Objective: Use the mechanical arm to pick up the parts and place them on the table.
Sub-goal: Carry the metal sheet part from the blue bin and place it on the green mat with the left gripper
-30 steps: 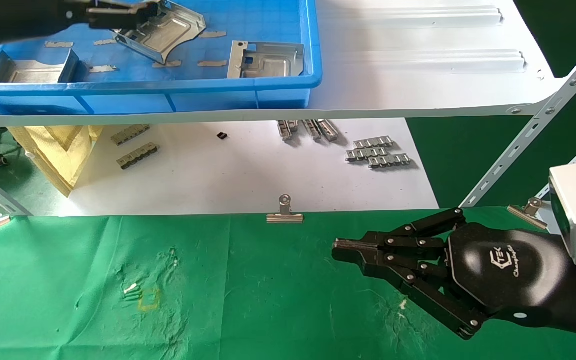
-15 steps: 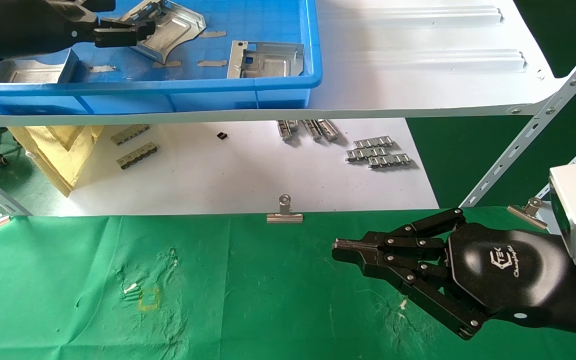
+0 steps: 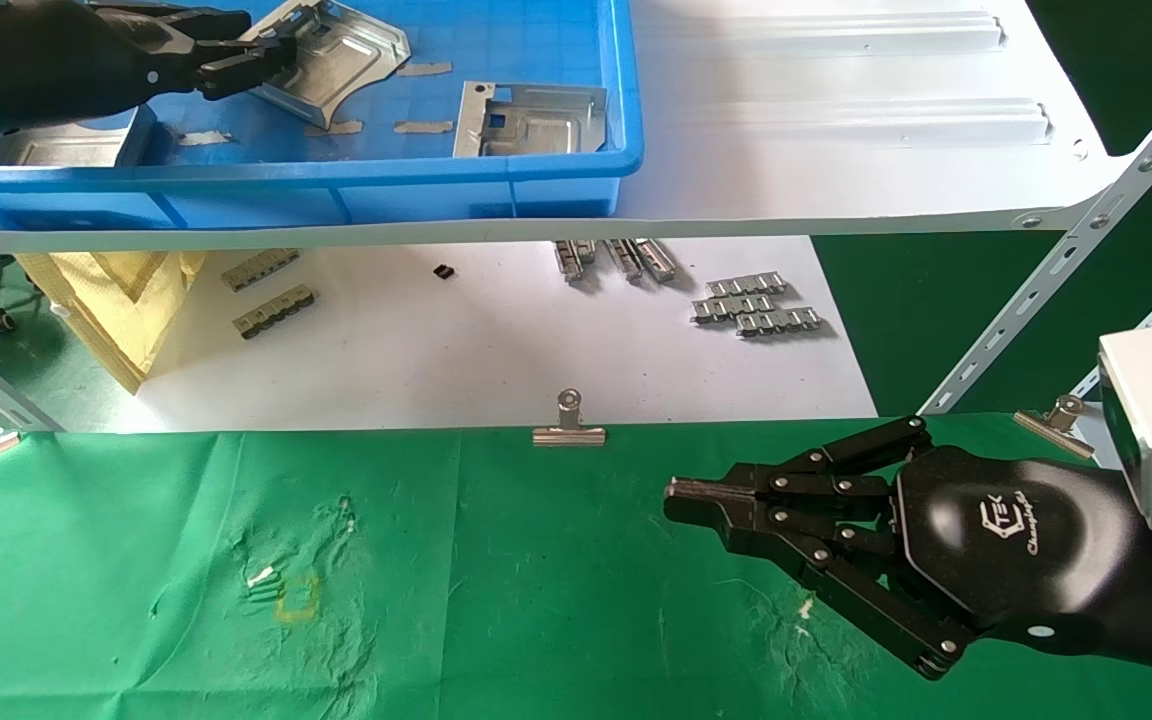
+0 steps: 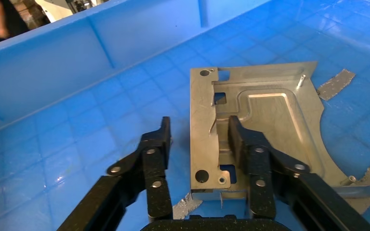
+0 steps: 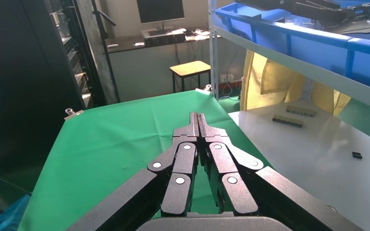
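Left pincer (image 3: 271, 55) reaching into the blue tray (image 3: 386, 180) on the white shelf (image 3: 836, 150), at the far left of the scene. Fingers half open, closing, straddling the raised edge of a silver part (image 4: 265, 125): one finger (image 4: 156, 144) outside that edge on the blue floor, the other (image 4: 243, 139) lying over the plate beside its embossed rectangle. Not clenched on the plate; whether the inner finger touches the metal cannot be told. Same part (image 3: 336, 60) seen from the head camera at the far side of the tray, tilted, its curved cut-out edge towards the near side. Second part (image 3: 531, 120) flat in the tray's near right corner, well apart from the pincer. Third part (image 3: 61, 140) at the tray's near left, partly hidden beneath the left arm.

Right pincer (image 3: 681, 497) parked well above the green counter (image 3: 436, 600) at the near right, fingertips pressed together, clenched on nothing; the same seen in its own wrist camera (image 5: 198, 118).

Below the shelf, a white sheet (image 3: 486, 350) carrying grey ridged strips (image 3: 756, 305) at the right and more (image 3: 271, 300) at the left. Binder clip (image 3: 569, 425) on the counter's far edge, at the middle.
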